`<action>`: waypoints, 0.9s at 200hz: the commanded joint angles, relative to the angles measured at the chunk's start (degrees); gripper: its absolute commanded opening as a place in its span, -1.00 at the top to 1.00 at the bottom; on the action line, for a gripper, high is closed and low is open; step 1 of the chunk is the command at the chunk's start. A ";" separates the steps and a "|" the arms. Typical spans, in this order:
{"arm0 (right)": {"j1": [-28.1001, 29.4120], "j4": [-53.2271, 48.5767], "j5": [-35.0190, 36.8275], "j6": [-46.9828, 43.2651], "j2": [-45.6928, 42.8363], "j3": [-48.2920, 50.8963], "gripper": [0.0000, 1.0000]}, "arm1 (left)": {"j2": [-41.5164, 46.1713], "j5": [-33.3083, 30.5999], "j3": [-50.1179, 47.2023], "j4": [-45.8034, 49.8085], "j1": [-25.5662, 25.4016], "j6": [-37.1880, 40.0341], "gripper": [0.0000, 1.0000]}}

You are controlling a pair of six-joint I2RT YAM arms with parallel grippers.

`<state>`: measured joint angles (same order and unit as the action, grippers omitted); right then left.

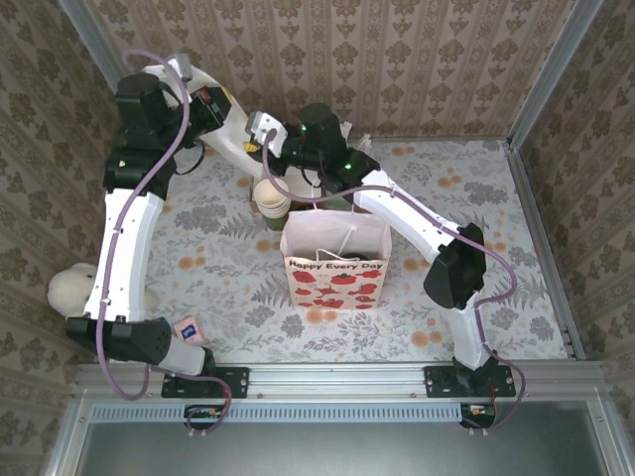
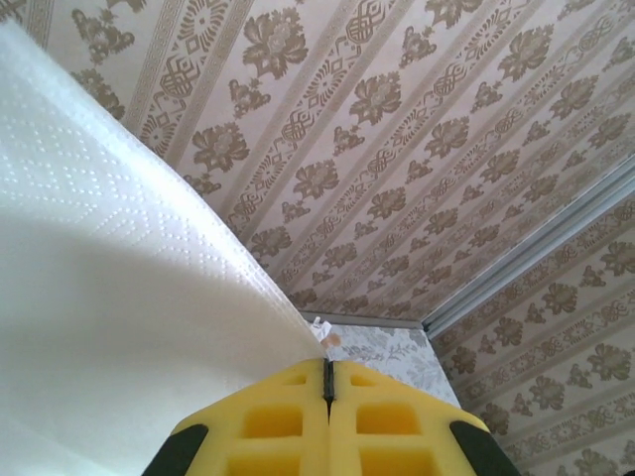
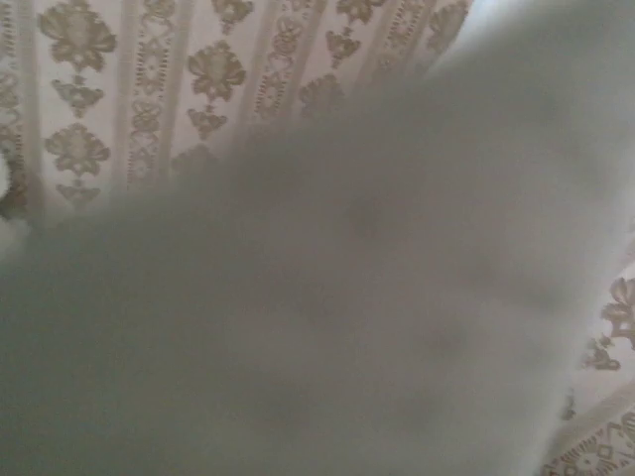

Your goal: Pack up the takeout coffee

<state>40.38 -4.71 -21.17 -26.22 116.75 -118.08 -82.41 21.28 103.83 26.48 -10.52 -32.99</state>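
Paper sheet (image 2: pixel 119 297) hung clamped in the left hand (image 2: pixel 327 387); right hand (image 1: pixel 253 139) was shut beside it, gift bag (image 1: pixel 335 273) standing open for loading.

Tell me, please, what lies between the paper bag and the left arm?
Bare floral tablecloth separates the paper bag from the left arm, in the top view.

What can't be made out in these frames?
- Right wrist view: a blurred pale sheet close to the lens hides most of the scene.
- Left wrist view: a white paper sheet covers the left side.
- Top view: the right arm covers what stands behind the paper bag; the bag's inside is too dark and small to identify.
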 commanded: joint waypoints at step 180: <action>-3.73 -51.72 -7.21 -22.57 -34.57 8.70 1.00 | 25.16 -16.92 -30.36 1.27 3.49 3.76 -1.00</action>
<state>38.37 -43.22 -28.34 -39.59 82.19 -107.63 -55.64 1.67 75.00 25.26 -7.35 -27.44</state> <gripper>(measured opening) 0.048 0.999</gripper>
